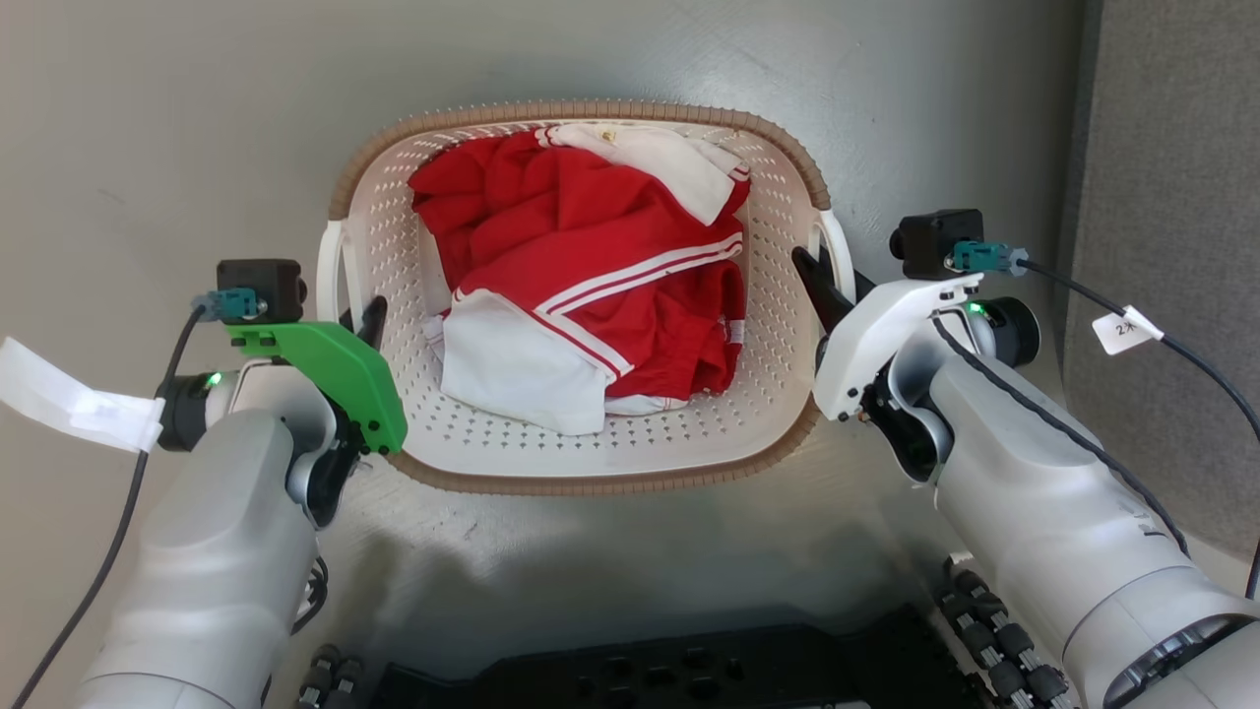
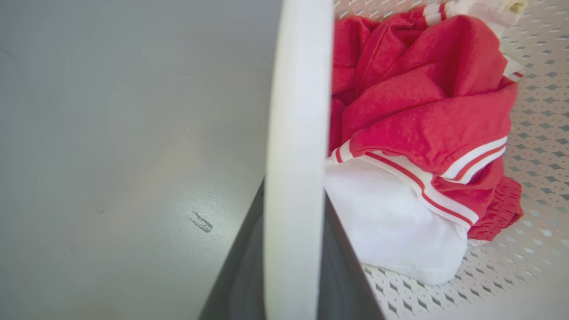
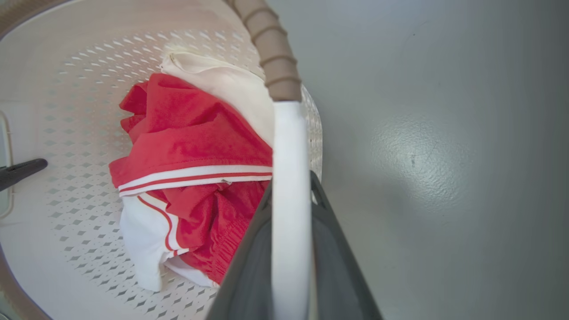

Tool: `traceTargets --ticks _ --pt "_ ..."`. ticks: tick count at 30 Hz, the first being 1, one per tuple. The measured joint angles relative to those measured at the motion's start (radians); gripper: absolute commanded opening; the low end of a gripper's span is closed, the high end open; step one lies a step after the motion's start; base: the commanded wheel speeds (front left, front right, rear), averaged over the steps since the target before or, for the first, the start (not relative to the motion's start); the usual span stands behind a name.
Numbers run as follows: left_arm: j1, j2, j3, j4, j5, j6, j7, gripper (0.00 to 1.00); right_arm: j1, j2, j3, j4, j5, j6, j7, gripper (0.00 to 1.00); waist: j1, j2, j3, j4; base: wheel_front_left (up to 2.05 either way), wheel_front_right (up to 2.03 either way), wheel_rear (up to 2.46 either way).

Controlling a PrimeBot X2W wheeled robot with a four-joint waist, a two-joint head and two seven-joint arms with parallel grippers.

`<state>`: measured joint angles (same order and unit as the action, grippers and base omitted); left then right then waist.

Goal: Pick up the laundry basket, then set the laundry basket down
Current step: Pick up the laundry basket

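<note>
The laundry basket (image 1: pixel 689 443) is between the two arms, over the grey floor (image 1: pixel 197 148), and each of its white side handles runs between a pair of dark fingers. The left gripper (image 1: pixel 362 317) has one finger inside the basket wall and one outside it. In the left wrist view the left handle (image 2: pixel 298 111) passes straight up between the two fingers, which are narrow and close against both of its sides; I judge that they clamp it. The right gripper (image 1: pixel 835 281) does the same on the right handle (image 3: pixel 289 178): the fingers are narrow, one on each side of the white bar, and just beyond the fingertips the bar joins the brown woven-look rim (image 3: pixel 271 53). On the inner side of both pairs of fingers lies a heap of red and white sports clothes (image 1: pixel 591 266), apart from them. I cannot tell whether the basket bottom touches the floor or is a little above it. In my judgement the step in hand is the pick-up, with the grasp made and the lift about to begin or at its very start. The next move calls for both arms to rise together at the same rate, so that the basket is level and neither handle slips or twists out of the fingers.
</note>
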<state>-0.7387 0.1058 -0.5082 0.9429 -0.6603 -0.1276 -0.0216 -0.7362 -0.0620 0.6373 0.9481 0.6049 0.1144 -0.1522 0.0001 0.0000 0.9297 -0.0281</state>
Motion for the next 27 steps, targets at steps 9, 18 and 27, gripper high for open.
traceTargets --ticks 9,18,27 --pt "0.002 -0.006 -0.043 0.029 -0.033 0.000 -0.006 0.00 0.000 -0.001 0.031 0.030 0.040 -0.001 -0.028 0.00 0.0000 0.0000 -0.046 -0.005 0.00 0.00 0.00" --pt "0.019 -0.012 -0.092 0.056 -0.073 0.000 0.016 0.00 0.017 -0.006 0.086 0.036 0.123 -0.001 -0.018 0.00 -0.0001 0.0000 -0.145 -0.014 0.00 0.00 0.00" --pt "0.046 -0.015 -0.149 0.084 -0.128 0.000 0.111 0.00 0.042 -0.009 0.139 0.061 0.196 -0.001 0.075 0.00 -0.0001 0.0000 -0.266 -0.029 0.00 0.00 0.00"
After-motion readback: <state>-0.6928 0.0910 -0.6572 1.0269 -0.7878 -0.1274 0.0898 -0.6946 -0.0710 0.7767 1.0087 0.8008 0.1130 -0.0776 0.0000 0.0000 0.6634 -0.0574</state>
